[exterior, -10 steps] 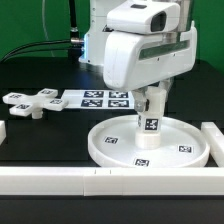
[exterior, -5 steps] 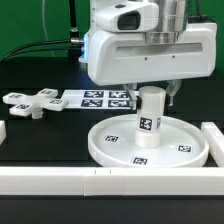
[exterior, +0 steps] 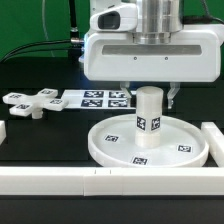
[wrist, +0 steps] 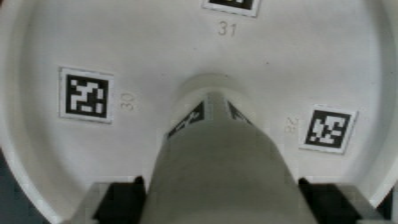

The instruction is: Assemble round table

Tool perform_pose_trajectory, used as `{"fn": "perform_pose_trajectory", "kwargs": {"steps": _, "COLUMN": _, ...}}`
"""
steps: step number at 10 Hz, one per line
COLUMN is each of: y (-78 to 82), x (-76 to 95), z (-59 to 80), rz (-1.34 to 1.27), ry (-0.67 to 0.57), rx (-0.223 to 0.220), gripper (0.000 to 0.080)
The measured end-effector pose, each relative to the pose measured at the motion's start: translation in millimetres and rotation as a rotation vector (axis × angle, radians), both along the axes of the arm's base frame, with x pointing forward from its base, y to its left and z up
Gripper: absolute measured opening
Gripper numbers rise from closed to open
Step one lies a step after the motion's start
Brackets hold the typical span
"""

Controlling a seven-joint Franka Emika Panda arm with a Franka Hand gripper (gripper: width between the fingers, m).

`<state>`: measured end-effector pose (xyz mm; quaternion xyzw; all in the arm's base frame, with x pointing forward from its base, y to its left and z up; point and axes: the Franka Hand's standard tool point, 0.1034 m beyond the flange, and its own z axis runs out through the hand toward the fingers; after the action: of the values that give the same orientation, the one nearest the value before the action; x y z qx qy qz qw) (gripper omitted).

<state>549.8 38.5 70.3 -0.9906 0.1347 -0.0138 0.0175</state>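
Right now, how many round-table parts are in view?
3: the round disc in the middle, the cylinder post standing upright on its centre, and the cross-shaped foot lying apart at the exterior view's left. None looks hidden.

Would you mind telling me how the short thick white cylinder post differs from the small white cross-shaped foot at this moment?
The short thick white cylinder post stands upright at the middle of the large white round disc; the small white cross-shaped foot lies flat on the black table, at the exterior view's left. The gripper is shut on the post; the foot is untouched. Both are white with black-white square tags.
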Motion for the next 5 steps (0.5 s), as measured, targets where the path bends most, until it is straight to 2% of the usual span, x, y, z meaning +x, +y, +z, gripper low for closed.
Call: {"fn": "perform_pose_trajectory", "kwargs": {"steps": 5, "y": -0.4, "x": -0.4, "z": -0.5, "rz": -0.302, "ry": 0.013, "rx": 0.03, "gripper": 0.0407}}
